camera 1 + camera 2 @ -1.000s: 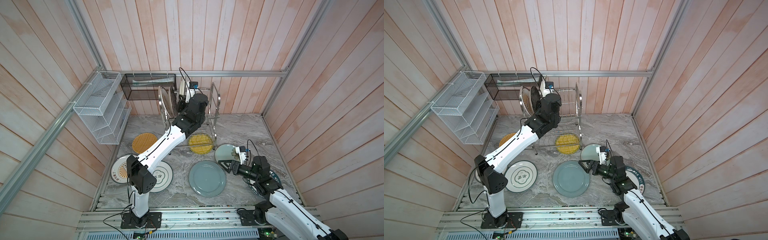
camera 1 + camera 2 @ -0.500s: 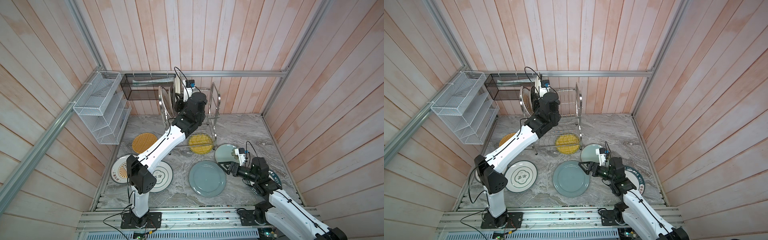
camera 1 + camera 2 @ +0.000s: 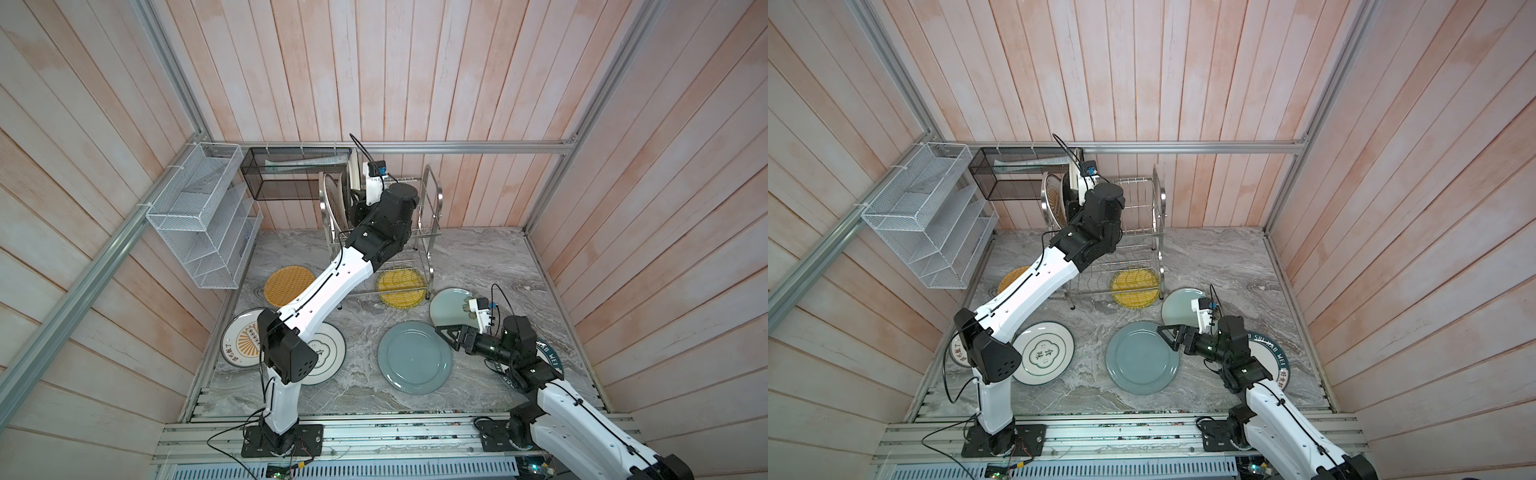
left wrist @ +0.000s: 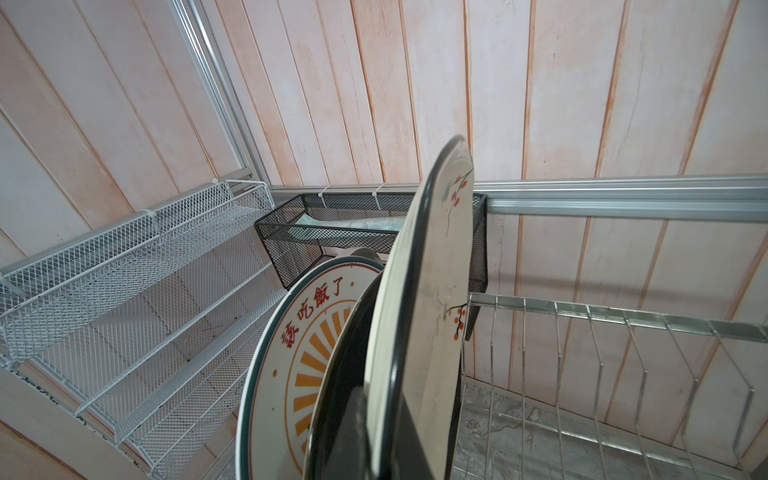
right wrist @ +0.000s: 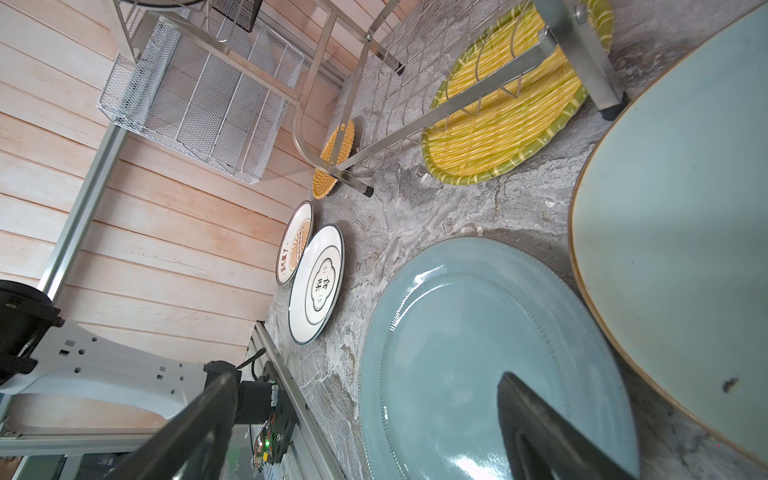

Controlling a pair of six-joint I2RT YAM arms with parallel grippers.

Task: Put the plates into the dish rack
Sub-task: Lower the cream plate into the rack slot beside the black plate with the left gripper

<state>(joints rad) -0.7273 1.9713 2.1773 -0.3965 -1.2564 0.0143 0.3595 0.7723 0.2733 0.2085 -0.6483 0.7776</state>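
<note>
My left gripper [image 4: 386, 444] is shut on the rim of a cream plate [image 4: 419, 332] with a dark rim and red berries. It holds the plate upright over the upper tier of the dish rack [image 3: 434, 199], beside a standing sunburst plate [image 4: 299, 353] and a black plate [image 4: 345, 374]. In both top views the wrist hides those jaws. My right gripper [image 3: 446, 334] hangs open over the right rim of the grey-blue plate [image 3: 411, 357], which lies flat on the table, with nothing between its fingers [image 5: 540, 424].
Flat on the table lie a celadon plate [image 3: 449, 305], a yellow woven plate [image 3: 401, 286] under the rack, an orange woven plate [image 3: 286, 284], a sunburst plate [image 3: 239, 345], a quatrefoil plate [image 3: 328, 353] and a teal-rim plate [image 3: 550, 357] under my right arm. A white mesh organiser [image 3: 203, 224] and a black basket [image 3: 291, 174] hang on the walls.
My left wrist has shifted slightly left with the cream plate at the rack's top. My right gripper has barely moved over the grey-blue plate's rim and stays open.
</note>
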